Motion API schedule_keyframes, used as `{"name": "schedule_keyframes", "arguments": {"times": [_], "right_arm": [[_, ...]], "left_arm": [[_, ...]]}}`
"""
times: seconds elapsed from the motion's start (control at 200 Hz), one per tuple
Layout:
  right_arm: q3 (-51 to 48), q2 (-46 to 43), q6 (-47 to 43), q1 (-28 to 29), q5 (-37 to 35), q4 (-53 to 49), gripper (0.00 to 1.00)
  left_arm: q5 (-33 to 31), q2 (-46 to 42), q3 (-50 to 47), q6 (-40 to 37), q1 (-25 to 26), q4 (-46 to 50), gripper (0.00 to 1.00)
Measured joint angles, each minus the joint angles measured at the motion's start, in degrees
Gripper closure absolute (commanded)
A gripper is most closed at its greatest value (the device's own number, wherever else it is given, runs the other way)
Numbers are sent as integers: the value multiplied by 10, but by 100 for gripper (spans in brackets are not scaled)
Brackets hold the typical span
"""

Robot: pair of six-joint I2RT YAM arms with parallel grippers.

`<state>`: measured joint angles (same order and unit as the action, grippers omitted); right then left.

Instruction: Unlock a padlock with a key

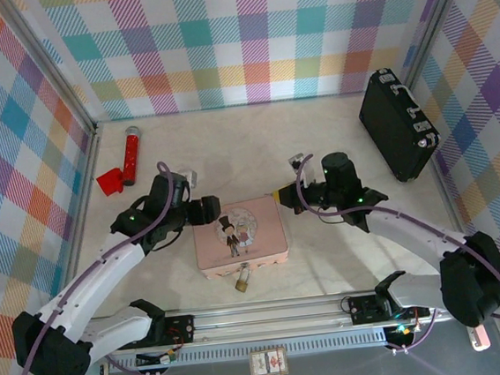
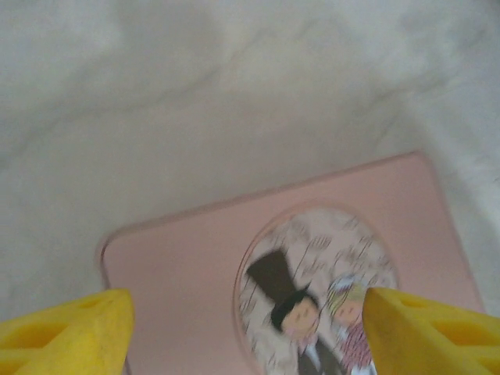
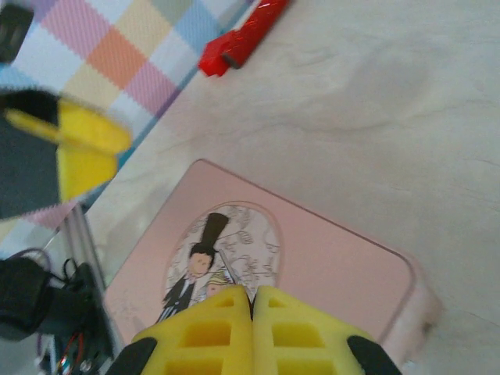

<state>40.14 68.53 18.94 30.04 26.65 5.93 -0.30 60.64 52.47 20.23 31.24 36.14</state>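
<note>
While your left gripper [image 2: 246,312] hovers over the pink tin box [image 1: 259,240] with its yellow fingers [image 2: 70,332] spread wide and nothing between them, your right gripper [image 3: 251,308] hangs over the same lid, fingers pressed flat together. You cannot tell whether anything thin is pinched there. Padlock [image 1: 241,282]: brass, on the table [image 1: 316,137], right against the middle of the box's near edge. Red tool [image 1: 129,158] lies far left. Black case [image 1: 396,125] lies far right, by the wall.
</note>
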Motion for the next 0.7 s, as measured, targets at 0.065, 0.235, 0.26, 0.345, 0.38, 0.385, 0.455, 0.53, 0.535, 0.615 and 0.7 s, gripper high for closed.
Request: {"name": "schedule_keyframes", "arguments": {"times": [0.065, 0.235, 0.26, 0.345, 0.38, 0.385, 0.455, 0.53, 0.535, 0.615, 0.7], "right_arm": [[-4, -22, 4, 0, -35, -16, 100], [-36, -71, 15, 0, -109, -21, 100], [-42, -74, 17, 0, -117, -21, 100], [-56, -72, 21, 0, -141, -24, 100], [-57, -69, 23, 0, -147, -26, 100], [-57, -69, 24, 0, -149, -27, 100], [-57, -66, 28, 0, -158, -26, 100], [-57, -66, 30, 0, -163, -25, 100], [-58, -66, 30, 0, -164, -25, 100], [-58, -66, 31, 0, -169, -25, 100], [-58, -66, 33, 0, -173, -25, 100]], "left_arm": [[-5, -9, 1, 17, 14, 51, 21], [-26, -25, 6, 69, 96, 162, 20], [-28, -25, 6, 76, 113, 173, 20], [-36, -18, 6, 103, 175, 209, 19], [-41, -10, 6, 114, 200, 223, 18], [-41, -9, 6, 115, 203, 224, 18], [-50, 9, 6, 134, 240, 247, 17], [-54, 24, 6, 151, 264, 265, 17], [-54, 24, 6, 152, 265, 266, 17], [-53, 28, 0, 165, 275, 268, 16], [-51, 27, -21, 175, 279, 257, 15]]}}
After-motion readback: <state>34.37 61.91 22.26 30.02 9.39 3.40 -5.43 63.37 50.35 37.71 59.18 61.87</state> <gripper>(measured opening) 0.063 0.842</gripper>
